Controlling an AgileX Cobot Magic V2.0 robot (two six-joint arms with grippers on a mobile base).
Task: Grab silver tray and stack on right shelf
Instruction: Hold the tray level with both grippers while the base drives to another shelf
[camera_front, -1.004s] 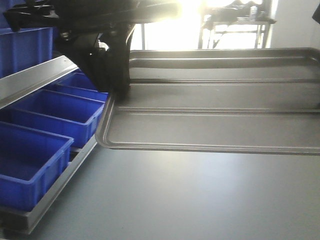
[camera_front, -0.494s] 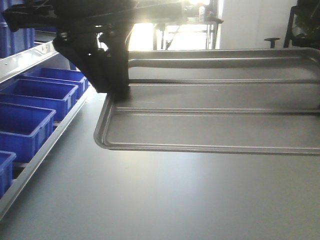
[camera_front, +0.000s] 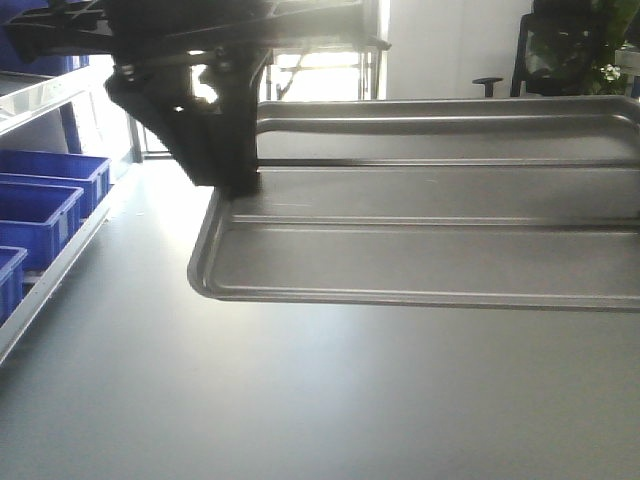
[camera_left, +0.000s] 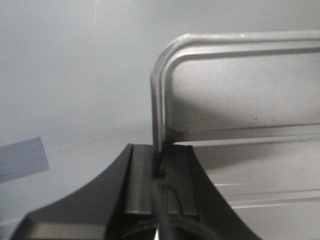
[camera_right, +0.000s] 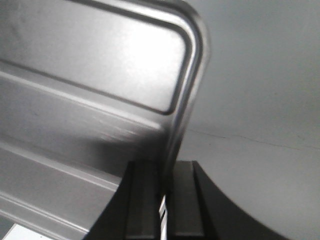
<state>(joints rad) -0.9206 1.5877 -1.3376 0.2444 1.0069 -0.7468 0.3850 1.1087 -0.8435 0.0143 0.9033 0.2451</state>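
The silver tray (camera_front: 430, 250) hangs level above the grey floor and fills the middle and right of the front view, its two long ribs showing. My left gripper (camera_front: 240, 188) is shut on the rim at the tray's left end. In the left wrist view the same gripper (camera_left: 160, 161) pinches the thin rim just below a rounded corner of the tray (camera_left: 240, 90). My right gripper (camera_right: 164, 176) is shut on the rim at the other end of the tray (camera_right: 90, 75), and it lies outside the front view. The right shelf is out of view.
A rack with blue bins (camera_front: 40, 205) and a steel front bar (camera_front: 35, 100) stands at the far left. Bright windows and a dark office chair (camera_front: 560, 50) lie behind the tray. A blue patch (camera_left: 22, 160) marks the floor under the left wrist.
The blue bins and rack have slid leftward, mostly out of the front view, and the background has shifted left. The tray and both grips hold the same place in the frame.
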